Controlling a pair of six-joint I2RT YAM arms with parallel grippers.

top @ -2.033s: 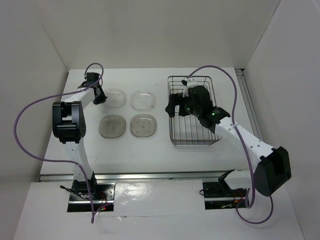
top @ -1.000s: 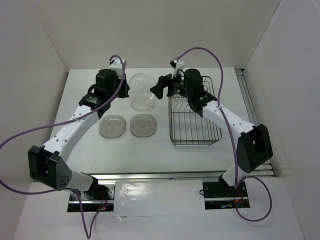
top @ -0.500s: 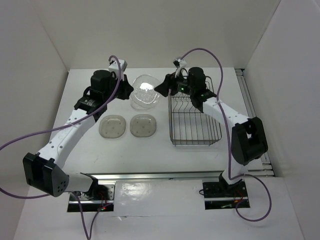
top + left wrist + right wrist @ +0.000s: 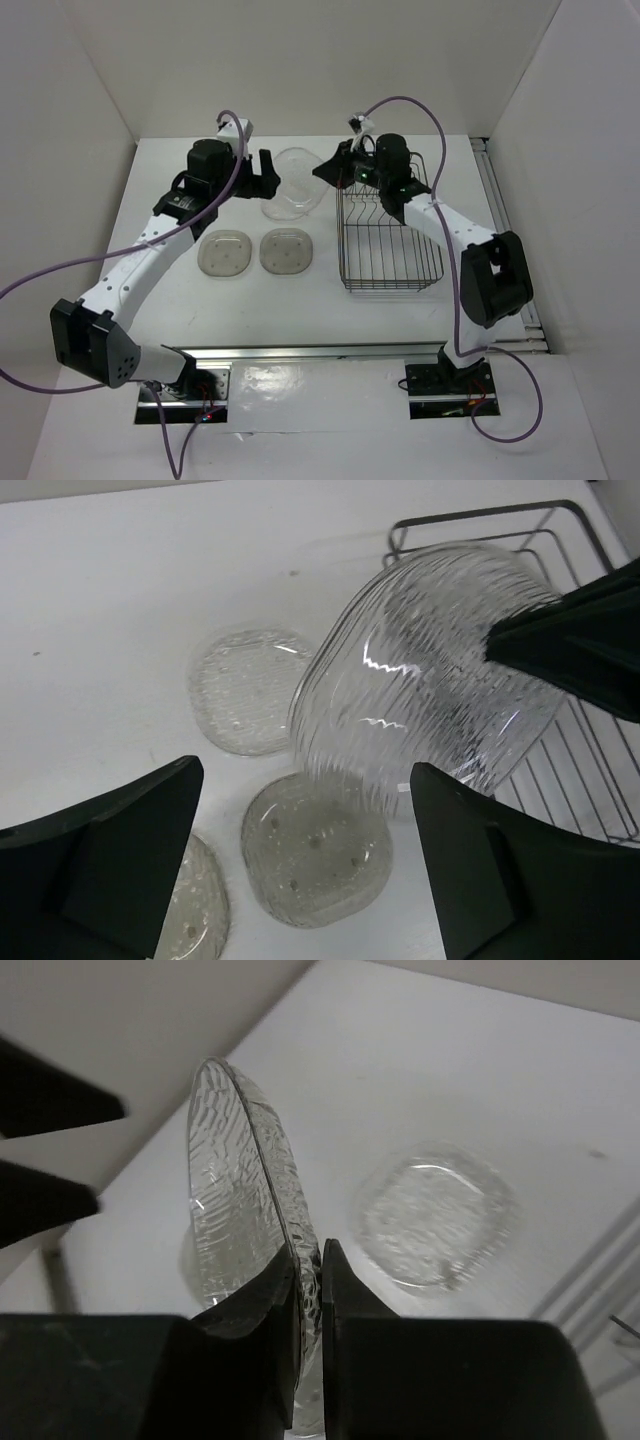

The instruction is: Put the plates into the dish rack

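Observation:
A clear ribbed plate (image 4: pixel 296 175) hangs tilted in the air between the two arms. My right gripper (image 4: pixel 323 171) is shut on its rim, with the fingers (image 4: pixel 340 1290) pinching the edge of this plate (image 4: pixel 235 1190). My left gripper (image 4: pixel 267 173) is open beside it, and in the left wrist view its jaws stand wide apart, clear of the plate (image 4: pixel 430 680). A second clear plate (image 4: pixel 250 690) lies on the table below. Two smoky plates (image 4: pixel 226 252) (image 4: pixel 287 250) lie flat in front. The dish rack (image 4: pixel 391 240) stands to the right with no plates in it.
White walls close in the table on the left, back and right. The dish rack's left rim lies just right of the held plate. Purple cables loop above both arms.
My left gripper has opened and let go of the clear plate. The right gripper has shut on the plate's rim, and the plate has shifted slightly right.

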